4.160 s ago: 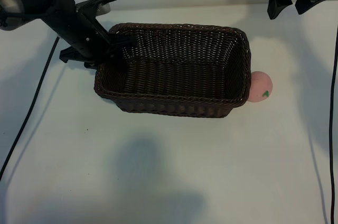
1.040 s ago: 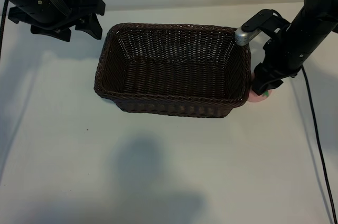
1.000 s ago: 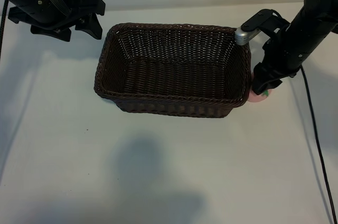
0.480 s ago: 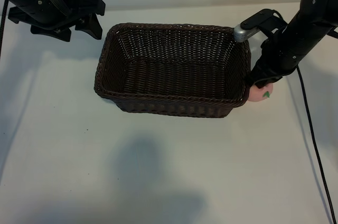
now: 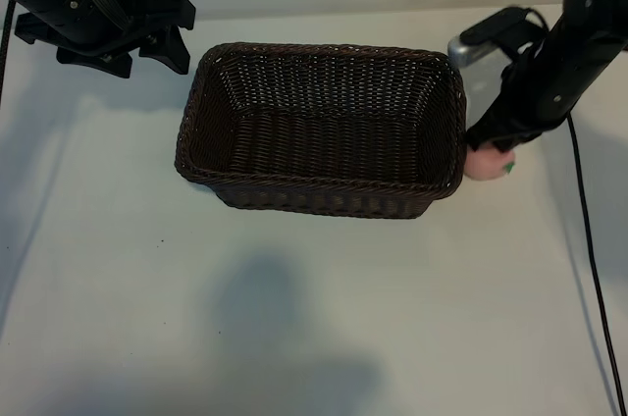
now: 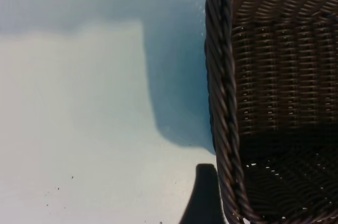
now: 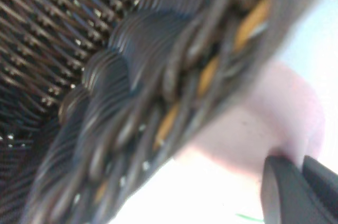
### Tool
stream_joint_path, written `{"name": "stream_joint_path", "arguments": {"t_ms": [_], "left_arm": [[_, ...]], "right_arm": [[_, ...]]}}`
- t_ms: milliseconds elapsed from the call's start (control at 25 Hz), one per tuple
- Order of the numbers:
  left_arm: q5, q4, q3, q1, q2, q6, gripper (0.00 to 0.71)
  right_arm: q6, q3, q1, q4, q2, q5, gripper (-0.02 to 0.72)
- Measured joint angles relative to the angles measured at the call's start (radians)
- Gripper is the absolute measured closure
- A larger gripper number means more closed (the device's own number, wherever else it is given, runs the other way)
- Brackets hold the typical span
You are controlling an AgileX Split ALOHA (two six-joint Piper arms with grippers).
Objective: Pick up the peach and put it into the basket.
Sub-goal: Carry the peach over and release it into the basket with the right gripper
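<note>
The peach [image 5: 488,163] sits at the right of the exterior frame, on the surface [image 5: 314,318] and tight against the basket [image 5: 320,129] at its right end wall. The right pincer [image 5: 488,146] is down on top of the peach with its fingers drawn nearly together; the right wrist view shows two dark fingertips [image 7: 288,192] side by side at the peach's edge, so it looks like a thin pinch of the skin, not a grip around the fruit.

That is the main risk: a hold this shallow could slip as soon as the arm lifts, and the peach would roll off across the surface. The rim is touching the fruit too, so a lift might snag the wicker and drag or tip the basket.

The left pincer [image 5: 162,38], upper left, hangs wide open and empty.
</note>
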Motion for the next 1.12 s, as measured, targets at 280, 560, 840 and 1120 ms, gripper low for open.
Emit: {"name": "stream_joint_path", "arguments": {"t_ms": [280, 560, 840, 1120], "left_arm": [[0.0, 0.0, 0.0, 0.0, 0.0, 0.0, 0.133], [0.0, -0.001, 0.0, 0.0, 0.0, 0.0, 0.133], [0.0, -0.014, 0.0, 0.0, 0.0, 0.0, 0.133], [0.0, -0.019, 0.0, 0.0, 0.0, 0.0, 0.133]], "right_arm": [[0.038, -0.01, 0.0, -0.064, -0.146, 0.035, 0.668], [0.087, -0.125, 0.003, -0.065, -0.196, 0.168, 0.668], [0.129, -0.216, 0.102, -0.069, -0.196, 0.247, 0.668], [0.197, -0.217, 0.268, -0.062, -0.196, 0.228, 0.668]]}}
